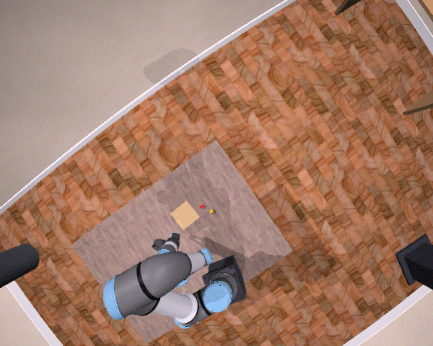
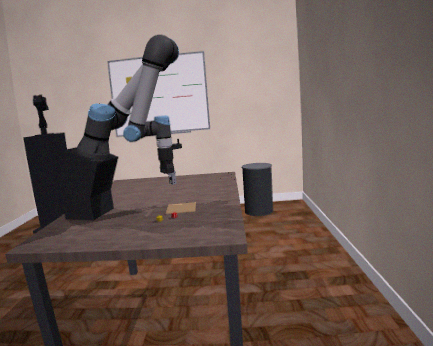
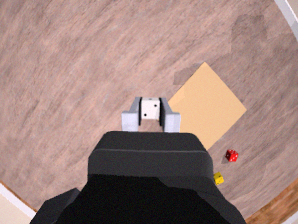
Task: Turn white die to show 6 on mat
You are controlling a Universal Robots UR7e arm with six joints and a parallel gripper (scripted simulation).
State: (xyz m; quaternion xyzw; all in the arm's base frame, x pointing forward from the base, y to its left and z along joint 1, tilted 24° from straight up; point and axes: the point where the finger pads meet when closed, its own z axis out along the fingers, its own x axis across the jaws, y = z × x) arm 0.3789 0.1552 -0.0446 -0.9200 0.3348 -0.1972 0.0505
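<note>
My gripper [image 3: 150,106] [image 2: 172,180] is shut on the white die [image 3: 149,110] and holds it in the air above the table, beside the mat and off it. The tan square mat [image 3: 208,106] [image 1: 184,215] [image 2: 181,207] lies flat on the table with no die on it. A red die [image 3: 232,156] [image 1: 202,205] [image 2: 174,215] and a yellow die [image 3: 218,177] [image 1: 211,211] [image 2: 159,218] lie on the table just past the mat's edge. In the overhead view the arm hides the white die.
The grey-brown table [image 1: 111,235] [image 2: 136,235] carries the robot base [image 1: 226,280] [image 2: 88,185] at one side. A dark bin [image 2: 257,189] stands on the floor by the wall. A black camera post [image 2: 41,112] stands behind the base.
</note>
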